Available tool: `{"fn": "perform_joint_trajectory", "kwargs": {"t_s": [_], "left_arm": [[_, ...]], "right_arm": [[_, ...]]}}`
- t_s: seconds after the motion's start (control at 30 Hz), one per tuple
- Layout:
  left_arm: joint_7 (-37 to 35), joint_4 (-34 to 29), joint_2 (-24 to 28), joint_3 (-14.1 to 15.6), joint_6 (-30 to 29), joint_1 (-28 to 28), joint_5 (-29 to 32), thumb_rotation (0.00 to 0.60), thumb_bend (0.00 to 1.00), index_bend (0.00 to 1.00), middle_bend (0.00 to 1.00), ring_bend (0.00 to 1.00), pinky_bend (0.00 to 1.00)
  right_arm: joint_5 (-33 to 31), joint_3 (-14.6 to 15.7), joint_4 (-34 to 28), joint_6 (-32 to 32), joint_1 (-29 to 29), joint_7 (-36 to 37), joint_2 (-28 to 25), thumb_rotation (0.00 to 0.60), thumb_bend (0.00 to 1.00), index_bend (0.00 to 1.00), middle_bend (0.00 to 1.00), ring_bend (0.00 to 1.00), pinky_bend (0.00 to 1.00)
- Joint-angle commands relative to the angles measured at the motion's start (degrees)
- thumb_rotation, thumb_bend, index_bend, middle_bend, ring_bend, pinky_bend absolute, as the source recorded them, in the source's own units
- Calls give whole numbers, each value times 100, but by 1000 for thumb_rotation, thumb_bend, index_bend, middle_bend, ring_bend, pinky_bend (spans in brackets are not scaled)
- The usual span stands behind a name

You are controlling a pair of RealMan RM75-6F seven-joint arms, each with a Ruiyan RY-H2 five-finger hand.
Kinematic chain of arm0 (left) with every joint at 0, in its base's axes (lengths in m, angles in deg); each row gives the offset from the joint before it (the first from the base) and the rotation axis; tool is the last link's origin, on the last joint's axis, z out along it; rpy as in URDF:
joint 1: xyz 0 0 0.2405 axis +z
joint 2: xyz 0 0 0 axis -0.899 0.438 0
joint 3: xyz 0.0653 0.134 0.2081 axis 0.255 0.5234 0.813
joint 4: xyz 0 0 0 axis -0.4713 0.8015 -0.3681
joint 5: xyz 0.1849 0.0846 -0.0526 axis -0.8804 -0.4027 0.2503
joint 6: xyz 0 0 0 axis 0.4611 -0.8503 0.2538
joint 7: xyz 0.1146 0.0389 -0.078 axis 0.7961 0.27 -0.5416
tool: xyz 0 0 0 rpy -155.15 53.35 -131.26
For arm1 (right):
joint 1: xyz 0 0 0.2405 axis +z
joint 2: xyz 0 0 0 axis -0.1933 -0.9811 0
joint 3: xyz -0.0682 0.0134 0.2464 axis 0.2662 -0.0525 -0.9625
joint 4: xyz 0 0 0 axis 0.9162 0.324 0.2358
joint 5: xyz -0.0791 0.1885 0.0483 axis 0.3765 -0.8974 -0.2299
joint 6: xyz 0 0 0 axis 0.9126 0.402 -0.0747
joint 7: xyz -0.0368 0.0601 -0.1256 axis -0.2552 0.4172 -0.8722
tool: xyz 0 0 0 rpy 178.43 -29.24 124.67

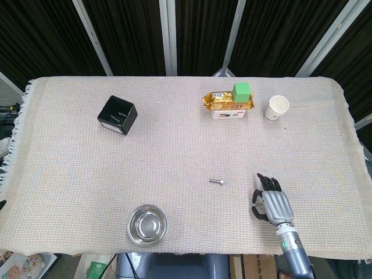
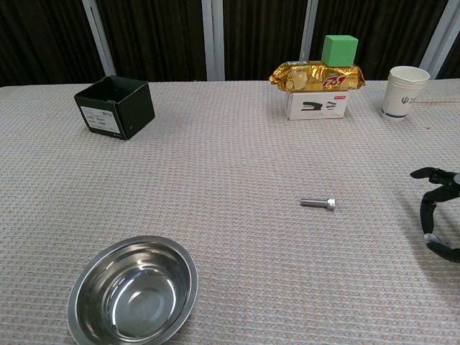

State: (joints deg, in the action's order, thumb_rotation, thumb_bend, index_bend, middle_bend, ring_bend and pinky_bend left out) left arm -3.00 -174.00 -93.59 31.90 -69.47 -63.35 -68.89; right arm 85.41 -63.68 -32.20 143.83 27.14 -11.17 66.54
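Observation:
My right hand (image 1: 272,201) hovers low over the cloth near the table's front right, palm down, fingers apart and holding a small metal bolt; in the chest view only its dark fingertips (image 2: 435,215) show at the right edge. Another small metal bolt (image 1: 217,182) (image 2: 318,203) lies on the cloth to the left of that hand, apart from it. A steel bowl (image 1: 147,224) (image 2: 133,290) sits empty near the front edge. A dark fingertip of my left hand shows at the head view's left edge.
A black open box (image 1: 117,115) (image 2: 115,106) stands at the back left. At the back right, a green cube (image 1: 241,90) (image 2: 339,50) tops a gold snack pack (image 1: 228,101) (image 2: 318,75) on a white box (image 2: 316,105). A paper cup (image 1: 277,107) (image 2: 405,92) stands beside them.

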Motion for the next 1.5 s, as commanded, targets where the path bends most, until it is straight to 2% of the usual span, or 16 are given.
{"fn": "perform_joint_trajectory", "kwargs": {"t_s": [0.03,1.03,1.5], "left_arm": [[-5,0,1,2,0,0,-5,600,66,179,113,22,53],[33,-10,-7,10,-28,7,-12,600,65,179,113,22,53],[45,-22,-9,17,-52,18,-23,600,65,179,113,22,53]], "right_arm": [[-68,-65,-93,-13,-12,128,-106,600,431,641,69,63,37],[-1059,-604,-162,-569,168,1058,-686,600,431,641,69,63,37],[-1153,-610,24,-799,194,1479,-757,600,431,641,69,63,37]]}}
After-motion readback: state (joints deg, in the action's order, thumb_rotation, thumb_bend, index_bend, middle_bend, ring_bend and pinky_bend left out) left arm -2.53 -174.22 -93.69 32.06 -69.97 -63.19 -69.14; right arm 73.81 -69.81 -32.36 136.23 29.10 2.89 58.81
